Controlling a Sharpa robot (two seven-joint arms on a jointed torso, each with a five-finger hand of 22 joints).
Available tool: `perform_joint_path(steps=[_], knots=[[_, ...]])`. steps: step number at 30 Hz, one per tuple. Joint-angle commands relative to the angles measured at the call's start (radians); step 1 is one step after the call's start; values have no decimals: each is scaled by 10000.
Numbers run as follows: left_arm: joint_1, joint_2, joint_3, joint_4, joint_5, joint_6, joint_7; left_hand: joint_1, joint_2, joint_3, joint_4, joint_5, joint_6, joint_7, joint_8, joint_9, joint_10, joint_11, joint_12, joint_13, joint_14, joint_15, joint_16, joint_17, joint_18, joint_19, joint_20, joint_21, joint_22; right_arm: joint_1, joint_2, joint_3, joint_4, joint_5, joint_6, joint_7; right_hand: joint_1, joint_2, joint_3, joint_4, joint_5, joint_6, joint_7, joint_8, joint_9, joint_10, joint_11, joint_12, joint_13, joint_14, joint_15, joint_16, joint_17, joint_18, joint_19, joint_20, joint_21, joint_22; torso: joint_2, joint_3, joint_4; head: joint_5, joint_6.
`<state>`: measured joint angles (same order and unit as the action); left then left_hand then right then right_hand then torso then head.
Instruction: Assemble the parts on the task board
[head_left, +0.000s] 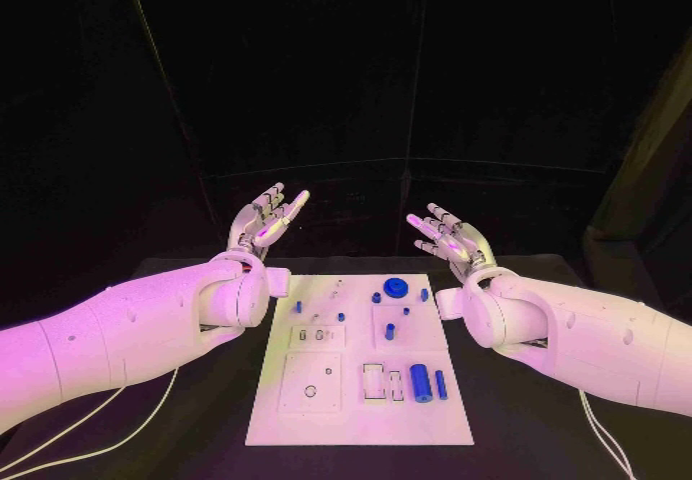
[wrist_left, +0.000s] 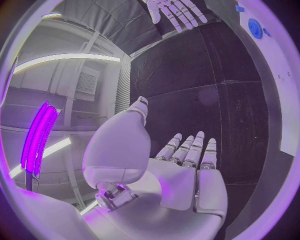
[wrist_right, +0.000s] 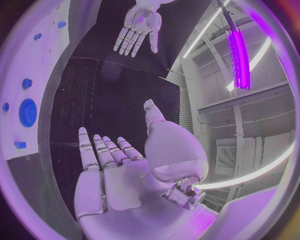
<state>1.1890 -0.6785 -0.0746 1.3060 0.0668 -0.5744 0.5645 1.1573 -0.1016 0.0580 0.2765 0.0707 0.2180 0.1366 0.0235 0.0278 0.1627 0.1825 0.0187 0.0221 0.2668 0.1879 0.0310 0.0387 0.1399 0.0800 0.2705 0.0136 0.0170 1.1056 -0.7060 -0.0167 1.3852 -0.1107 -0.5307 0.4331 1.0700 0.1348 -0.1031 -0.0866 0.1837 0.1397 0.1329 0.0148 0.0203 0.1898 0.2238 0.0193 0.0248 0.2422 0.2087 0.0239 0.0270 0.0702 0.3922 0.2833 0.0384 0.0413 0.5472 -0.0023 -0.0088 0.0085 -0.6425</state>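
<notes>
Parts (head_left: 420, 383) lie on the task board (head_left: 274, 420); left robot hand (head_left: 268, 222) and right robot hand (head_left: 450, 238) released, empty.

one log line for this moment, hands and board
left hand: open, raised beyond board | right hand: open, raised beyond board | task board: untouched | blue parts: lying on board | phase: no grasp yet

A white task board (head_left: 281, 415) is seen on a black desk (head_left: 534, 440). Blue parts (head_left: 420, 383) are carried on the board. Both arms are white, each ending in a white hand.
</notes>
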Motion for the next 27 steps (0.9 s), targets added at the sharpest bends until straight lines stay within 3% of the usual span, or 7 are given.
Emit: perform_joint_path(steps=[1,6,10,11,19,23,27], knots=[[101,80,-42,-206,351,1214,792,518,20,-4,136,86,191,951,64,25,103,166,56,27,181,47,71,27,242,28,156,54,17,119,126,-22,-315,-1185,2086,-628,838,50,-14,-382,91,445,1482,103,50,540,211,109,53,479,165,80,50,237,338,81,66,40,1,-2,-4,0,0],[128,100,-56,-257,368,1271,819,539,42,-14,128,83,213,962,69,28,123,177,60,30,193,53,75,30,241,31,160,57,19,244,282,-54,-700,-1604,2884,-874,1156,59,15,-632,135,968,1476,157,98,1282,221,182,111,1123,193,137,96,310,637,77,102,69,1,-2,-4,0,0],[128,100,-56,-257,368,1271,819,594,105,-24,113,75,274,986,79,35,179,202,68,36,220,69,81,36,236,35,170,62,22,278,325,-63,-806,-1720,3104,-942,1559,54,90,-871,74,2805,1431,521,289,3646,249,636,293,3418,177,520,257,622,2056,68,367,221,1,-2,-4,0,0],[126,-174,-59,-400,373,1351,855,629,145,-26,102,72,314,1001,86,40,216,216,73,41,241,77,85,40,233,47,175,68,26,291,72,-57,-1105,-2943,2131,-687,1754,57,135,-981,38,3837,1383,755,384,5101,177,961,395,4826,83,783,350,765,3089,69,608,333,26,21,3,-71,-100],[124,-280,-62,-308,357,1454,726,803,254,-113,66,62,715,1259,128,73,897,503,152,102,1175,336,304,183,26,454,218,235,124,349,108,-52,-1426,-4399,1862,-680,2302,192,367,-1418,-66,6967,1003,1146,480,7555,-348,1224,378,7570,-530,1098,367,1158,4901,-146,1266,418,27,24,43,-64,-131],[124,-407,-63,-189,250,1534,585,1002,348,-105,-54,44,1562,1399,281,163,2818,788,535,301,3366,577,981,507,-195,1643,240,719,380,438,123,-50,-1501,-5194,1931,-752,2355,268,439,-1583,-72,7551,874,1095,473,8255,-556,1181,389,8528,-810,1205,416,1174,5608,-422,1520,433,114,24,46,-58,-83],[126,-620,-63,44,-136,1672,354,992,579,-198,-301,26,4081,1304,854,431,6591,470,1439,593,5634,116,1776,773,178,4994,202,2086,1031,577,105,-48,-1495,-6207,1996,-892,2327,365,542,-1855,-13,8136,709,1054,463,9002,-777,1076,371,9543,-1174,1322,470,1150,6415,-792,1828,474,225,12,66,-87,-76]])
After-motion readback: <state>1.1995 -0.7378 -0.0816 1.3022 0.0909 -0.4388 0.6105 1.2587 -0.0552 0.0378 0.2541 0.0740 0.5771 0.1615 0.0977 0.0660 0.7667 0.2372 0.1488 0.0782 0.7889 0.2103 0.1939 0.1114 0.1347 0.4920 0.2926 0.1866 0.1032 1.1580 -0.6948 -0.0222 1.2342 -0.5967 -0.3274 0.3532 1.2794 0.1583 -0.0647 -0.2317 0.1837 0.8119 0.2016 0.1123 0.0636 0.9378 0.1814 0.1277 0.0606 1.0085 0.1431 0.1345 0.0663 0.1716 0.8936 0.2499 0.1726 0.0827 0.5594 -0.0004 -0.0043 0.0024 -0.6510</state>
